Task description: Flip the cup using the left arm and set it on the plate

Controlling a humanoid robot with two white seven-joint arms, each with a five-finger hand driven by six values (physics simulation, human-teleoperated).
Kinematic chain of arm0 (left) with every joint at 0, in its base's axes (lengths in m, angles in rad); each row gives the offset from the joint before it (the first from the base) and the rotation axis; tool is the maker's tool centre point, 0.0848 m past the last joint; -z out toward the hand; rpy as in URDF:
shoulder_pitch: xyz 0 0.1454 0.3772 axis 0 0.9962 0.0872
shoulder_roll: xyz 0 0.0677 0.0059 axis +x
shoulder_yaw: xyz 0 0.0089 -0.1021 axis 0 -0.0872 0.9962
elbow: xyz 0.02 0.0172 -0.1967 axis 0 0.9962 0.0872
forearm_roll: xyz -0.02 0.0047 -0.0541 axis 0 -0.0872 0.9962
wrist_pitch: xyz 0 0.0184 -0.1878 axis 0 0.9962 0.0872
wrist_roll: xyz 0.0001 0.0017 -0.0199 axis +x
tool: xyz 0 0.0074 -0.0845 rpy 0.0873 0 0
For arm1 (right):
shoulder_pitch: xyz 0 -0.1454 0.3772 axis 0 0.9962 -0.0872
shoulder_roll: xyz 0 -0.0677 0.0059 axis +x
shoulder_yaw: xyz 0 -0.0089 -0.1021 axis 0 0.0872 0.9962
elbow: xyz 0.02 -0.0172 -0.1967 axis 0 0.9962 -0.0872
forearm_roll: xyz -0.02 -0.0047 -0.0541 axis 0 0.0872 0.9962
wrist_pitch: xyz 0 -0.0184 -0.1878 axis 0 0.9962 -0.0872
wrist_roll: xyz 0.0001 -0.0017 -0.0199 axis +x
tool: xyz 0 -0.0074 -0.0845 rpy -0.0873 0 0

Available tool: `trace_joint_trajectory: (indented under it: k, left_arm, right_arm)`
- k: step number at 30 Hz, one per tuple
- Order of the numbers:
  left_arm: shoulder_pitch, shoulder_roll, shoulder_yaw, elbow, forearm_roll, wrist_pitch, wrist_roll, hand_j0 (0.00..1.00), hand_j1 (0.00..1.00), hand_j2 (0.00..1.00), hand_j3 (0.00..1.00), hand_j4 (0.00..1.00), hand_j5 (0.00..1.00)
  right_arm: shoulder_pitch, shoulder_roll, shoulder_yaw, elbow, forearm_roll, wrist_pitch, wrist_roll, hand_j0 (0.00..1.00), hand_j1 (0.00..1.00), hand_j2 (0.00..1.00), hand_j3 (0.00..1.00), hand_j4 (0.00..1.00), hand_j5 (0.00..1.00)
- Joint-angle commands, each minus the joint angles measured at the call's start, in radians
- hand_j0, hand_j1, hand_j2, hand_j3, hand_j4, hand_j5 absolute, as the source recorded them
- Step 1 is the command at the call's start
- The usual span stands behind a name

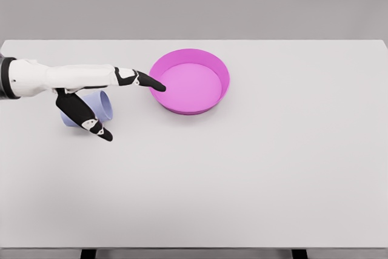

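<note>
Lavender cup (99,106) lies on its side at left-centre of frame, well left of the pink plate (190,81), left hand (91,98) fingers spread over it, not clamped; looks light, rigid, slick, so grip the side wall.

The single head view looks down and forward from above the near edge of the white surface (254,180), framing its full width and the grey backdrop beyond.
</note>
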State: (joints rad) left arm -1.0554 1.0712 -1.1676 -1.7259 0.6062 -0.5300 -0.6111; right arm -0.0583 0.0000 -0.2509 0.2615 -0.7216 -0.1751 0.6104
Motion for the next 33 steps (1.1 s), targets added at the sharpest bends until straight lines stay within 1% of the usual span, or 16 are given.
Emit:
trace_joint_trajectory:
  k: [1,4,7,9,10,11,14,15,17,19,20,22,23,26,32,33]
  left_arm:
    - [0.0,0.003,0.002,-0.008,0.017,0.002,0.0,1.0,1.0,1.0,1.0,1.0,1.0]
    - [0.009,0.001,0.003,-0.006,0.078,0.002,0.0,1.0,1.0,1.0,1.0,1.0,1.0]
    - [0.015,0.007,0.005,-0.008,0.194,0.002,0.0,1.0,1.0,1.0,1.0,1.0,1.0]
    - [0.015,0.07,0.022,-0.006,0.238,0.002,0.0,1.0,1.0,1.0,1.0,1.0,1.0]
    - [0.02,0.081,0.048,-0.004,0.234,0.002,0.0,1.0,1.0,1.0,1.0,1.0,1.0]
    - [0.057,0.095,0.072,0.0,0.227,0.002,0.0,1.0,1.0,1.0,1.0,1.0,1.0]
    - [0.21,0.052,0.246,-0.008,0.227,0.11,0.0,1.0,1.0,1.0,1.0,1.0,1.0]
    - [0.227,0.032,0.259,-0.009,0.227,0.128,0.002,1.0,1.0,1.0,1.0,1.0,1.0]
    - [0.229,0.023,0.273,-0.009,0.218,0.211,0.069,1.0,1.0,1.0,1.0,1.0,1.0]
    - [0.236,0.024,0.287,-0.009,0.204,0.381,0.24,1.0,1.0,1.0,1.0,1.0,1.0]
    - [0.238,0.024,0.287,-0.009,0.147,0.461,0.307,1.0,1.0,1.0,1.0,1.0,1.0]
    - [0.252,0.023,0.289,-0.04,0.02,0.732,0.33,1.0,1.0,1.0,1.0,1.0,1.0]
    - [0.25,0.024,0.289,-0.04,0.015,0.803,0.327,1.0,1.0,1.0,1.0,1.0,1.0]
    - [0.252,0.026,0.289,-0.04,-0.022,0.812,0.323,1.0,1.0,1.0,1.0,1.0,1.0]
    - [0.253,-0.002,0.287,-0.041,-0.02,0.806,0.297,1.0,1.0,1.0,1.0,1.0,1.0]
    - [0.256,-0.005,0.287,-0.041,-0.02,0.768,0.297,1.0,1.0,1.0,1.0,1.0,1.0]
  right_arm:
    - [0.002,0.0,-0.002,0.002,-0.001,0.0,0.0,1.0,1.0,1.0,1.0,1.0,1.0]
    - [0.003,0.0,-0.001,-0.004,-0.001,0.006,0.0,1.0,1.0,1.0,1.0,1.0,1.0]
    - [0.003,0.0,-0.002,-0.002,-0.001,0.005,0.0,1.0,1.0,1.0,1.0,1.0,1.0]
    - [0.003,0.0,0.001,-0.002,-0.001,0.005,0.0,1.0,1.0,1.0,1.0,1.0,1.0]
    - [0.003,0.0,0.001,-0.002,-0.001,0.005,0.0,1.0,1.0,1.0,1.0,1.0,1.0]
    - [0.003,0.0,-0.001,-0.002,-0.001,0.005,0.0,1.0,1.0,1.0,1.0,1.0,1.0]
    - [0.003,0.0,0.001,-0.002,-0.001,0.005,0.0,1.0,1.0,1.0,1.0,1.0,1.0]
    - [0.003,0.0,-0.001,-0.002,-0.001,0.005,0.0,1.0,1.0,1.0,1.0,1.0,1.0]
    - [0.003,0.0,0.001,-0.002,-0.001,0.005,0.0,1.0,1.0,1.0,1.0,1.0,1.0]
    - [0.003,0.0,0.001,-0.002,-0.001,0.005,0.0,1.0,1.0,1.0,1.0,1.0,1.0]
    - [0.003,0.0,0.001,-0.002,-0.001,0.005,0.0,1.0,1.0,1.0,1.0,1.0,1.0]
    - [0.003,0.0,0.001,-0.002,-0.001,0.005,0.0,1.0,1.0,1.0,1.0,1.0,1.0]
    - [0.003,0.0,0.001,-0.002,-0.001,0.005,0.0,1.0,1.0,1.0,1.0,1.0,1.0]
    - [0.003,0.0,0.001,-0.002,-0.001,0.005,0.0,1.0,1.0,1.0,1.0,1.0,1.0]
    - [0.003,0.0,0.001,-0.002,-0.001,0.005,0.0,1.0,1.0,1.0,1.0,1.0,1.0]
    - [0.003,0.0,0.001,-0.002,-0.001,0.005,0.0,1.0,1.0,1.0,1.0,1.0,1.0]
